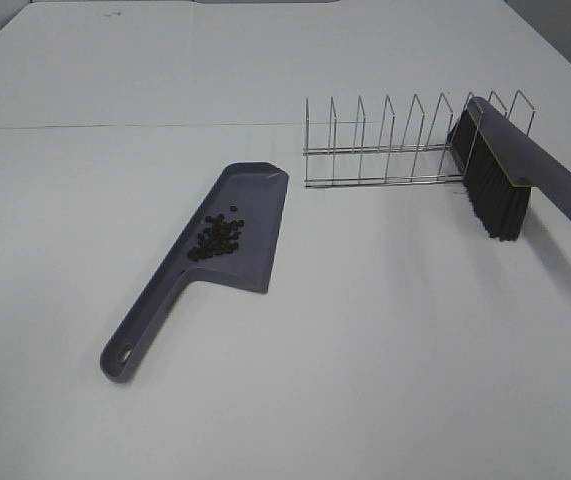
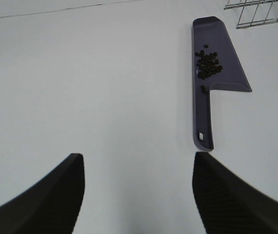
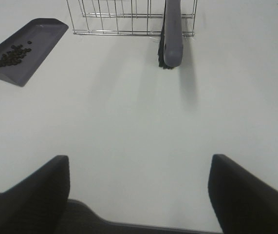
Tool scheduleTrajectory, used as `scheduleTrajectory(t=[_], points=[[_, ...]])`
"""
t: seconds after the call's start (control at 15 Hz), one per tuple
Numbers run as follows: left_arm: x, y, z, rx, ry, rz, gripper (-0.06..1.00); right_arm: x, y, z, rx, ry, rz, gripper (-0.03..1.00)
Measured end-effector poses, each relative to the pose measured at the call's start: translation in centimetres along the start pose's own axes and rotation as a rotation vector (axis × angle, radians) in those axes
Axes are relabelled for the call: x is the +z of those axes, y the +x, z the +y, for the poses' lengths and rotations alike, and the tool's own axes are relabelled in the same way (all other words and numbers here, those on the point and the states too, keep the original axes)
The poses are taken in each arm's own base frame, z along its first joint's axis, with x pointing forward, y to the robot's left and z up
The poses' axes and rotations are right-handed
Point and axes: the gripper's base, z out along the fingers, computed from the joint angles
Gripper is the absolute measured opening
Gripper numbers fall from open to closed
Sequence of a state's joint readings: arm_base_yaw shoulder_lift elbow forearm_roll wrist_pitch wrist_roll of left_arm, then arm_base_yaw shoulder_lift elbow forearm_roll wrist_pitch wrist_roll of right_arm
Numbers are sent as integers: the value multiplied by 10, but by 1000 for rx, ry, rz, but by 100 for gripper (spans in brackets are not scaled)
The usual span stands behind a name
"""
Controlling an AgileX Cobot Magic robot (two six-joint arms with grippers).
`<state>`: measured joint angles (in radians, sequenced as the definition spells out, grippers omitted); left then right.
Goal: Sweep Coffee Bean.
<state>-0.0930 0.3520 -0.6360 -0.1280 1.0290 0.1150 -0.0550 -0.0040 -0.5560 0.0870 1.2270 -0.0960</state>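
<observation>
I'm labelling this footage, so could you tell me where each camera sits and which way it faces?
Exterior high: mounted high, looking down on the table, dustpan, beans, rack, brush; no arm visible.
Left wrist: above the open left gripper, facing the dustpan.
Right wrist: above the open right gripper, facing brush and rack.
All share the dustpan.

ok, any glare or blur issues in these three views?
Exterior high: even light, no glare, coffee beans in the dustpan sharp. Left wrist: near jaws soft-edged, table flat white. Right wrist: brush casts a soft shadow; jaws blurred too.
</observation>
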Motion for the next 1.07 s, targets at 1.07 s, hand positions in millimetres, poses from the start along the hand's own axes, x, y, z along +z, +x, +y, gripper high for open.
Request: scheduleTrajectory(t=[1.07], points=[[-25, 59, 4, -86, -102, -190, 62, 23, 6, 0, -37, -27, -17, 70]])
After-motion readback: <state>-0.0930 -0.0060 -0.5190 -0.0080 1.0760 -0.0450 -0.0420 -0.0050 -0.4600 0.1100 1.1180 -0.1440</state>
